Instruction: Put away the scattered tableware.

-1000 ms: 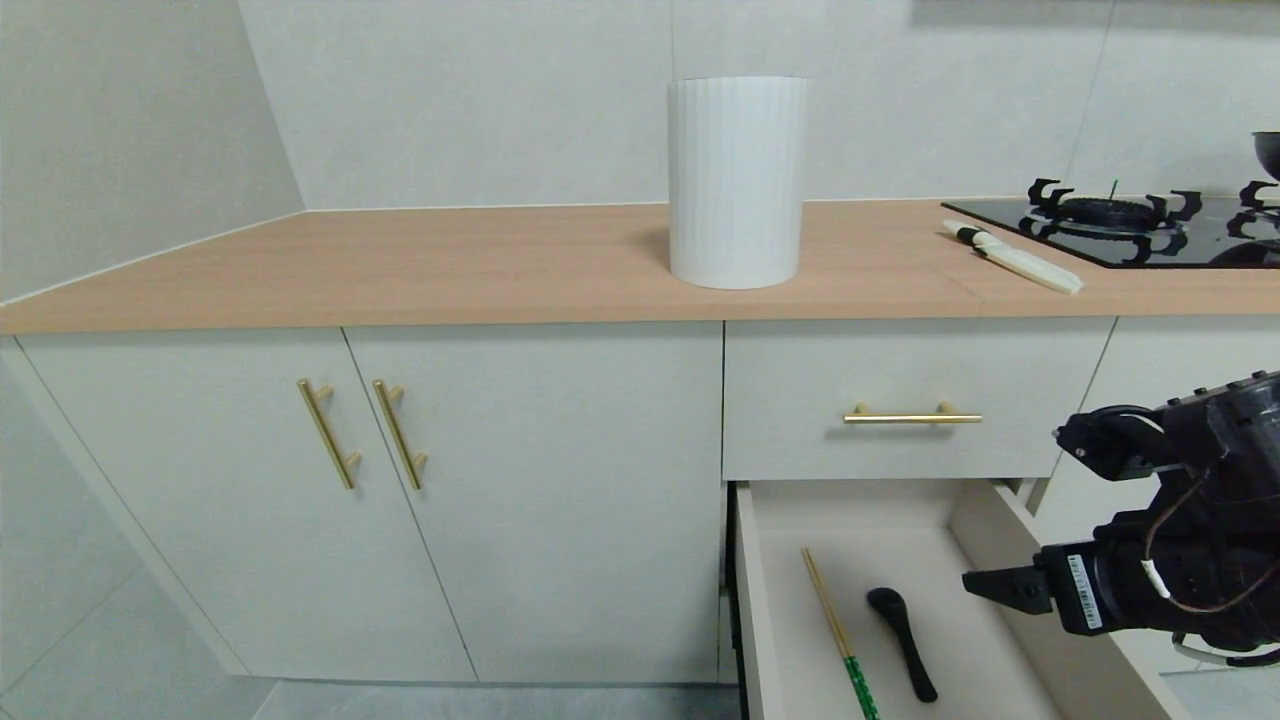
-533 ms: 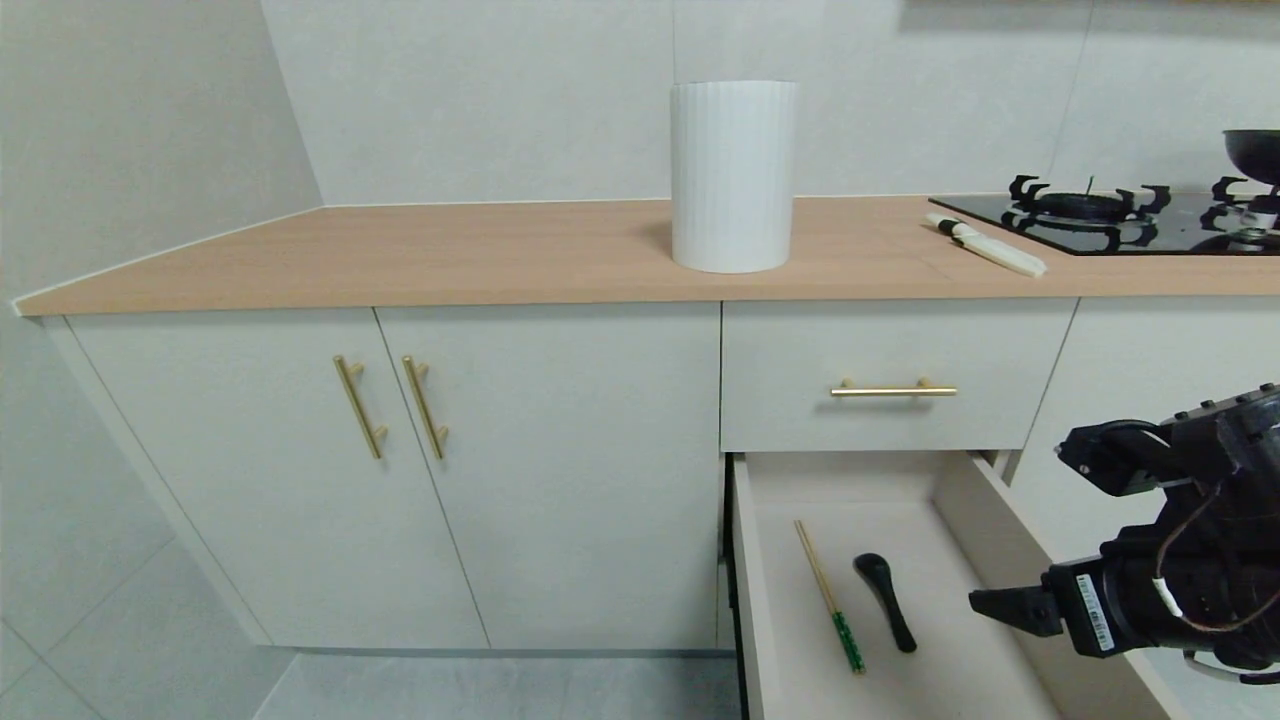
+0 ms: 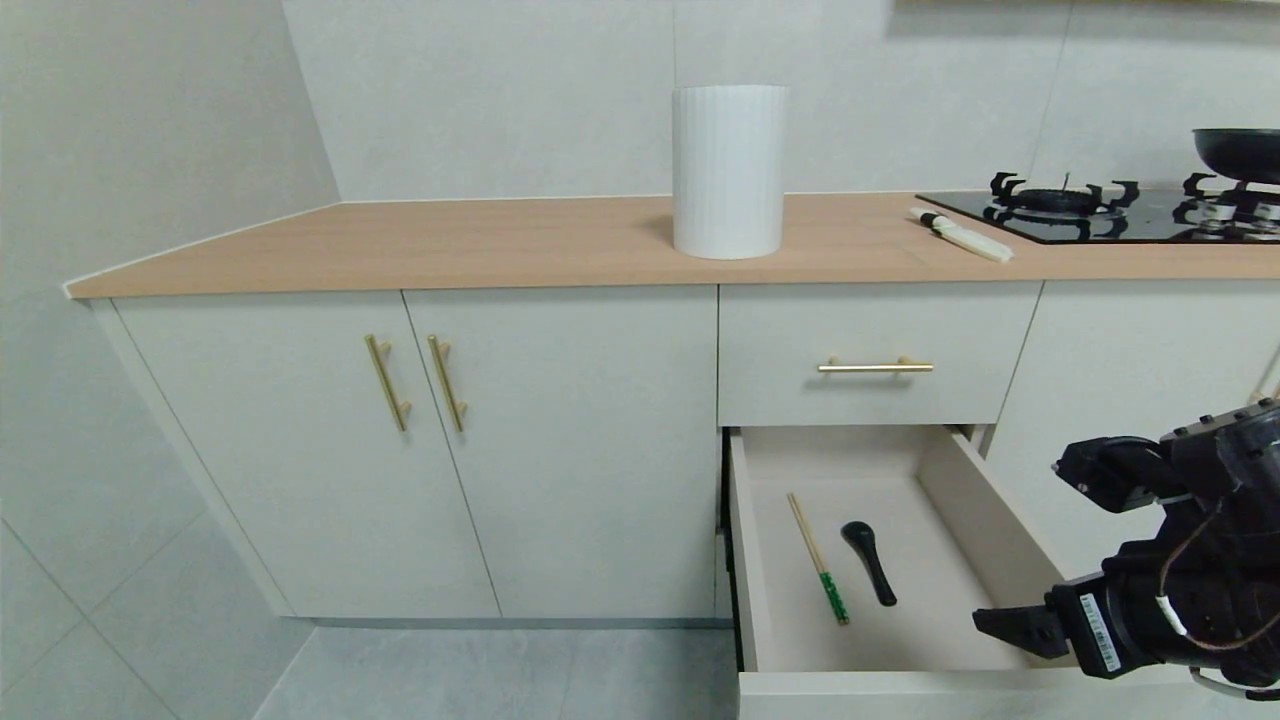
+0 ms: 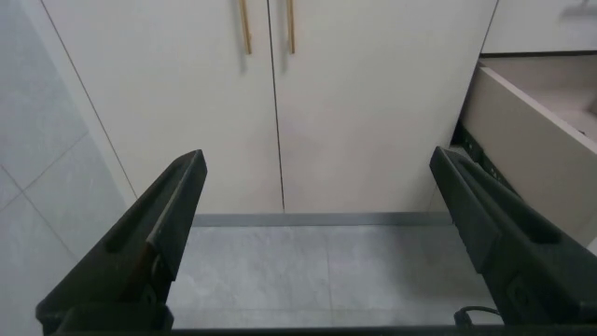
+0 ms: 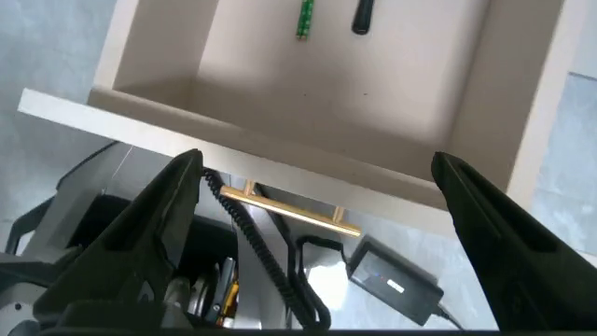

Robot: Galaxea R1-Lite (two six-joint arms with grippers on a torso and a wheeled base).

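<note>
The lower drawer (image 3: 985,525) stands pulled out beneath the worktop (image 3: 450,245), and 2 pieces of tableware lie on its pale floor: wooden chopsticks (image 3: 818,560) with green ends, and just beside them, on the robot's right, a black spoon (image 3: 868,562). Both lie lengthwise, front to back, near each other but apart, the spoon's bowl toward the back of the drawer. A pale knife (image 3: 960,235) with a dark band lies on the worktop, near the corner of the black hob (image 3: 1090,228), where a dark pan (image 3: 1240,150) sits on the far burner. A tall white ribbed canister (image 3: 728,170) stands upright on the worktop, above the seam between the cabinet doors (image 3: 560,450) and the closed upper drawer (image 3: 790,335), well apart from the knife. The right tool (image 3: 1020,545) hangs at the front right corner of the open drawer, its 2 fingers spread wide and gripping nothing. Its own camera looks down on the drawer front and the gold handle (image 5: 289,213) below it, and the green chopstick ends and the spoon's handle show at the inner edge of that view. The left tool (image 4: 315,173) sits low before the cabinet doors, over the grey tiled floor (image 4: 308,271), with the side of the open drawer to one side. Its fingers too are spread wide apart, with nothing between them.
</note>
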